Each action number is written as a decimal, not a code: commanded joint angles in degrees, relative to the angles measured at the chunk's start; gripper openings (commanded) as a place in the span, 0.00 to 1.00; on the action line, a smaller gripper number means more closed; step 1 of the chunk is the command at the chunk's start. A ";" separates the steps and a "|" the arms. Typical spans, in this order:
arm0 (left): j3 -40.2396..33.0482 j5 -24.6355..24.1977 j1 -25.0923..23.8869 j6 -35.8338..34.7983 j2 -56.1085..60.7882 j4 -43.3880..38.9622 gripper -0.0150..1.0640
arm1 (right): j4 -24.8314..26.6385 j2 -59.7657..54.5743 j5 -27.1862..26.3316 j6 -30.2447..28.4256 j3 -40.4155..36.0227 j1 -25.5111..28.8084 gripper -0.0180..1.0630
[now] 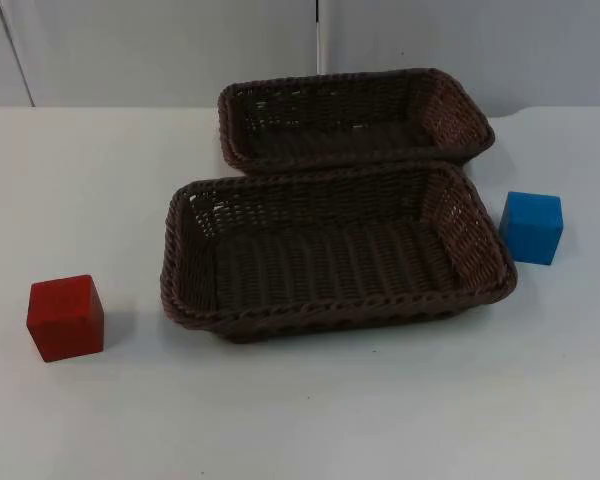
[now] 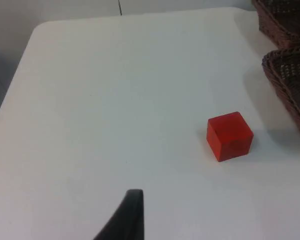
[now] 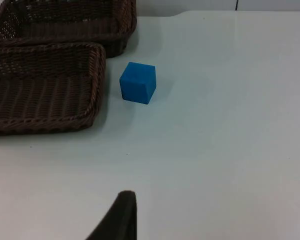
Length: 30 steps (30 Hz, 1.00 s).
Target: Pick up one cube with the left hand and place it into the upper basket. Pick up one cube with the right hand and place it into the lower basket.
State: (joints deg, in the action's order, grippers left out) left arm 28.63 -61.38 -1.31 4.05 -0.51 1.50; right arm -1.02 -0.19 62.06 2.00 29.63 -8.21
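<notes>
**Cubes on tabletop, baskets empty**

Left to right in the top view:

- Red cube (image 1: 65, 317) is seen on the white tabletop (image 1: 310, 420), left of the lower basket and apart from it, near its front left corner. In the left wrist view the same cube (image 2: 229, 136) is seen near the basket's rim, not touching.
- Left end effector: one black fingertip (image 2: 130, 215) is seen in the left wrist view, above bare tabletop, well apart from the red cube. It is open. Nothing is seen held.
- Lower basket (image 1: 185, 300), brown wicker, is set mid-tabletop. No cube is seen inside.
- Upper basket (image 1: 460, 100), same wicker, is set just behind the lower one, rims touching or nearly so. No cube is seen inside.
- Blue cube (image 1: 531, 227) is seen just right of the lower basket's right rim, close beside it.
- Right end effector: one black fingertip (image 3: 121, 215) is seen in the right wrist view, well apart from the blue cube. It is open.
</notes>
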 commanded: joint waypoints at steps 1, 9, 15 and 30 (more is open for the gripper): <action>-0.27 -0.18 0.08 -0.50 -0.90 -0.13 0.99 | 0.18 0.19 -0.23 -0.07 -0.08 0.15 0.99; -0.17 -0.18 0.08 -0.50 -4.09 0.25 0.99 | 0.18 0.19 -0.23 -0.07 -0.08 0.15 0.99; 0.74 0.47 0.08 -0.50 -4.09 1.55 0.99 | 0.18 0.19 -0.23 -0.07 -0.08 0.15 0.99; 1.40 3.68 0.08 -0.50 -4.21 2.50 0.99 | 0.07 0.19 -0.23 -0.07 -0.08 0.15 0.99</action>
State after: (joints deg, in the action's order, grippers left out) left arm 29.72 -58.56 -1.31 4.05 -4.48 3.10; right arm -0.91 -0.19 62.06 1.88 29.63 -8.21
